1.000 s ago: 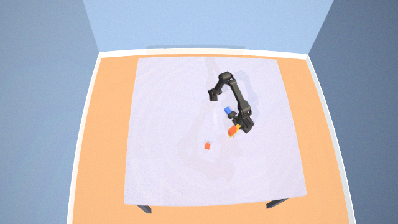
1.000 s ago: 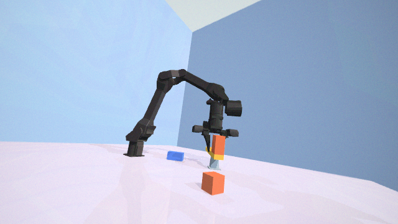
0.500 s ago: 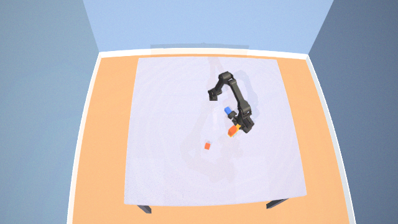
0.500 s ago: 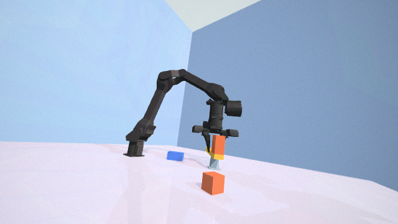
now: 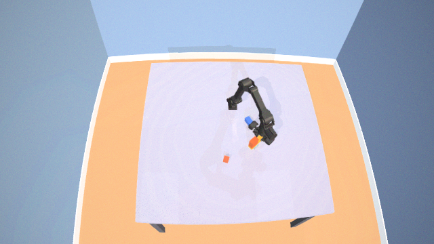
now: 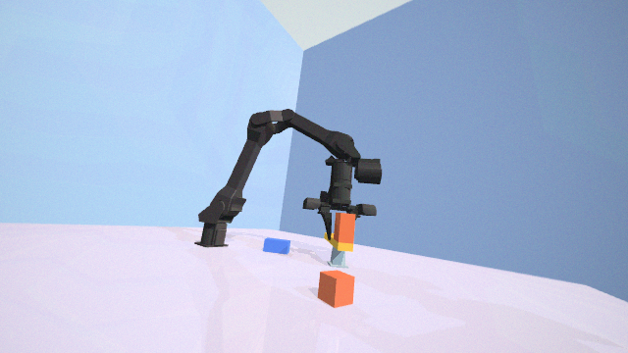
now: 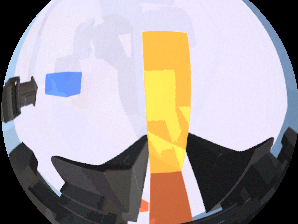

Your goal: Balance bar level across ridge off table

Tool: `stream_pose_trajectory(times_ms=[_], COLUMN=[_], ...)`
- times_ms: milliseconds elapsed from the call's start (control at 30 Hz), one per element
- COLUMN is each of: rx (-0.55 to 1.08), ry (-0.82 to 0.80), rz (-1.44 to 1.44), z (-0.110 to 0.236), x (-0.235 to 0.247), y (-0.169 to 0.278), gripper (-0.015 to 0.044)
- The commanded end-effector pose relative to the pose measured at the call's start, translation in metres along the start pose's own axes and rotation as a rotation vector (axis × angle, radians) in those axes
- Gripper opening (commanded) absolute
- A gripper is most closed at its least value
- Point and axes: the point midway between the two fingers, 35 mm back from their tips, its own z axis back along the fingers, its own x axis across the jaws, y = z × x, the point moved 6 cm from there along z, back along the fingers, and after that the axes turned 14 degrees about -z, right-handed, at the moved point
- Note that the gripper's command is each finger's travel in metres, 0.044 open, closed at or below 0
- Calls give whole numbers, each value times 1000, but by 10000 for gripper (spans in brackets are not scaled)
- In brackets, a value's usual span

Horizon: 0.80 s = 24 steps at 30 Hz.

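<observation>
The bar [image 5: 253,142] [image 6: 343,230] [image 7: 166,96] is yellow with an orange end. My gripper [image 5: 258,137] [image 6: 336,226] [image 7: 166,137] is shut on it and holds it just above the ridge [image 6: 338,258], a small pale grey-blue wedge standing on the table. In the side view the bar's orange end faces the camera and its yellow underside sits right at the ridge's top; I cannot tell whether they touch. In the wrist view the bar runs straight away from the fingers. The ridge is hidden under the bar in the overhead view.
An orange cube [image 5: 226,158] [image 6: 336,288] sits on the pale table cover [image 5: 176,142] in front of the ridge. A blue block [image 5: 248,119] [image 6: 276,245] [image 7: 63,84] lies between the ridge and the arm's base [image 5: 232,103] [image 6: 213,235].
</observation>
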Motion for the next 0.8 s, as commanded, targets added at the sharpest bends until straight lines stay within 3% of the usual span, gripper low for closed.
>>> stream_pose_trajectory(times_ms=[0,767], rx=[-2,-2], ry=[-2,-2], rz=[0,0], z=[-3,-1], x=[0,0], y=[0,-1], gripper=[0,0])
